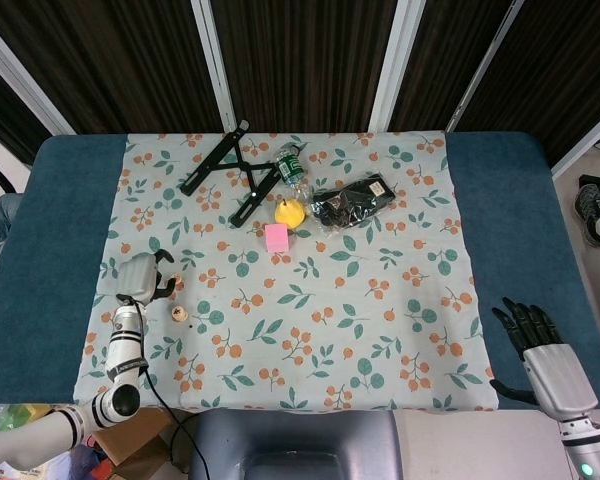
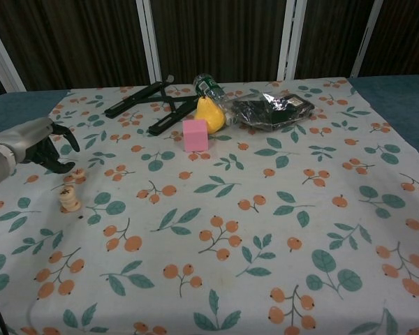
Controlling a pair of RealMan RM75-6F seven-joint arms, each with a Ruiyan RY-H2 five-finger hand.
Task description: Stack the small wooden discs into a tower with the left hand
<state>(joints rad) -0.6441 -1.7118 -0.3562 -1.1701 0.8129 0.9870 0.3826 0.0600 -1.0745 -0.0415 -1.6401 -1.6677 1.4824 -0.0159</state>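
1. Your left hand [image 2: 42,143], fingers apart and holding nothing, hovers just beside a loose disc [image 2: 77,174].
2. The short tower [image 2: 69,199] stands near it.
3. Pinch the disc lightly, then lower it squarely onto the tower.

pink cube [image 2: 195,135], yellow pear [image 2: 209,114], floral tablecloth [image 2: 279,230]

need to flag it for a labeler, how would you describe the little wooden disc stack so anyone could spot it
Start at the floral tablecloth and go to its left edge, where the left hand hovers. Just in front of that hand stands the wooden disc stack, a short pale tower. It is plain wood and upright, unlike the flat orange berries printed around it and the single loose disc lying behind it.
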